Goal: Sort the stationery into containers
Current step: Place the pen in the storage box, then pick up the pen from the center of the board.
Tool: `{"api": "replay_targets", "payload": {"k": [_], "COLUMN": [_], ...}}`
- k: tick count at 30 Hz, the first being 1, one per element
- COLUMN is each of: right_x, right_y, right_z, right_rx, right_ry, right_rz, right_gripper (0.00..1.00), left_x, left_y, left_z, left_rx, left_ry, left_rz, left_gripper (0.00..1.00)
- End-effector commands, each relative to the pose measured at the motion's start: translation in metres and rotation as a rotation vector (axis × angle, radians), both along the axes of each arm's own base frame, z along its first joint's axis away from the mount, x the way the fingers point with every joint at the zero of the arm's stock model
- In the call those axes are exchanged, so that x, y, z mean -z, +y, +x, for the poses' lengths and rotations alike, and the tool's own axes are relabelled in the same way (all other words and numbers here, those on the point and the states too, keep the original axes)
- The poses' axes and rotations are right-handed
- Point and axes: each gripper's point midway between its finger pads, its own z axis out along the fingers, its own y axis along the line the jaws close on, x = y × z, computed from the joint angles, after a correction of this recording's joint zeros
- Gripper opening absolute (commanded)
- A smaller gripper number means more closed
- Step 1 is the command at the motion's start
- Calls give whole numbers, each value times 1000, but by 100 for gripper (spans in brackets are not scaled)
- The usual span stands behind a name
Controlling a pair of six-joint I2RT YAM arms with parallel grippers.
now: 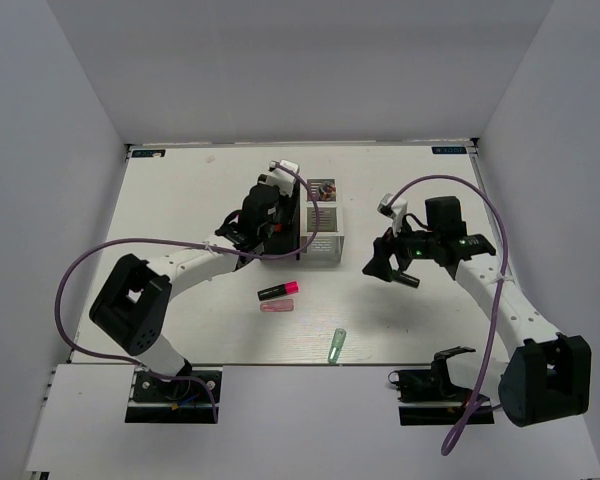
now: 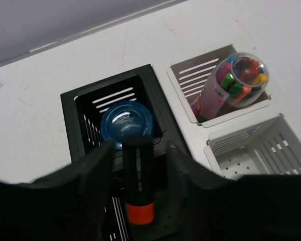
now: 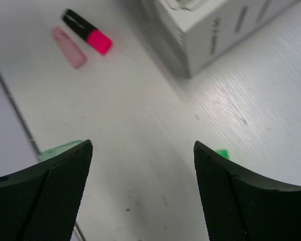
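Note:
My left gripper (image 2: 139, 150) hangs over the near black bin (image 2: 105, 221), jaws apart. A black orange-banded pen (image 2: 138, 187) stands between the fingers with a small gap on each side. The blue tape roll (image 2: 127, 123) lies in the far black bin (image 2: 72, 108). The pink-green bundle (image 2: 236, 80) leans in the far white bin (image 2: 183, 68). The near white bin (image 2: 263, 150) holds nothing. The black marker with pink end (image 1: 278, 291), the pink stick (image 1: 277, 307) and the pale green piece (image 1: 336, 345) lie on the table. My right gripper (image 3: 143, 145) is open and empty above the table.
In the top view the left arm (image 1: 265, 215) covers the black bins; the white bins (image 1: 322, 240) show beside it, and the right gripper (image 1: 390, 265) hovers to their right. The enclosure's white walls (image 1: 80, 120) stand around the table.

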Motion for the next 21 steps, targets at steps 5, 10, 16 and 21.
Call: {"api": "replay_targets", "payload": {"k": [5,10,16,21], "right_x": [28,69,103,123], "right_y": [-64,-79,-81,-86], "right_z": [34,15,18,34], "right_rx": [136,15,-29,-4], "right_ry": [-143,-65,13,-27], "right_rz": [-391,-532,-602,-672], "right_gripper": [81,73,72,74], "left_x": [-20,-45,-64,-49], "left_y": [7,4,-1,29], "left_z": [0,-10,-63,-133], "left_rx": [-37,-20,75,119], "left_ry": [-34,-44,67,222], "left_rz": [-44,-97,-36,28], "left_gripper": [74,58,38,70]}}
